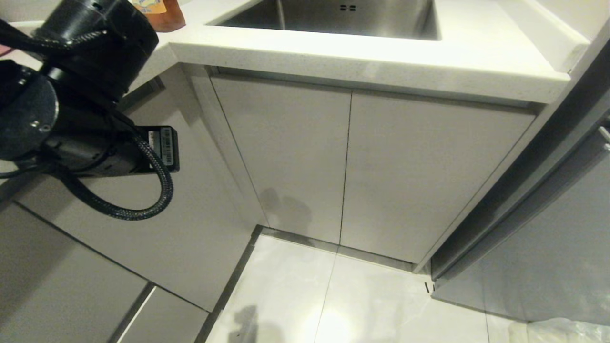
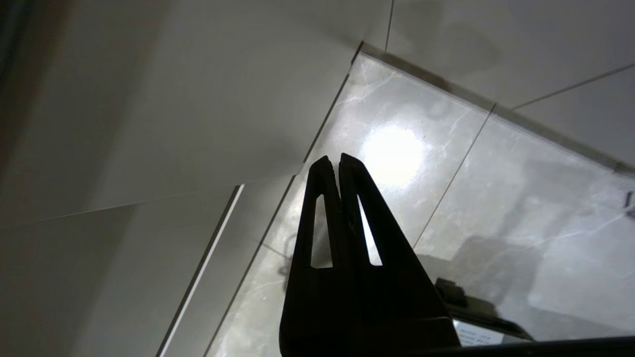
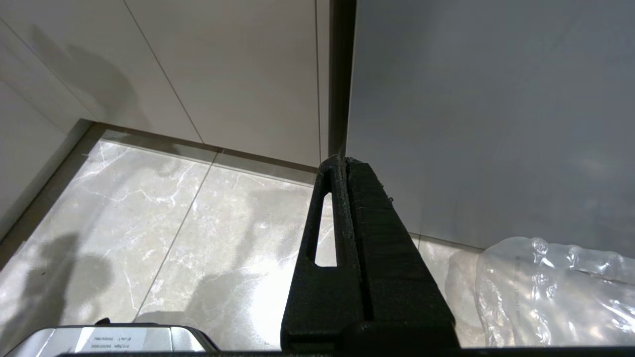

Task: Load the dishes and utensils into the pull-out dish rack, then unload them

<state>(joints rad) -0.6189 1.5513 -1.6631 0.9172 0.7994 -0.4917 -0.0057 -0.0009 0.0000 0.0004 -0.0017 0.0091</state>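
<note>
left hand [image 2: 331, 163]: fingers pressed together, empty | arm label: unreadable | right hand [image 3: 343, 161]: closed, empty | bottle [image 1: 159, 13]: label illegible

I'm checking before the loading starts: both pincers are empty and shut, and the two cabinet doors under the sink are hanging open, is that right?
Not quite: the two cabinet doors under the sink are closed, flush side by side, as the head view shows. The rest stands: the left pincer and right pincer are both shut and empty, per their wrist views.
</note>
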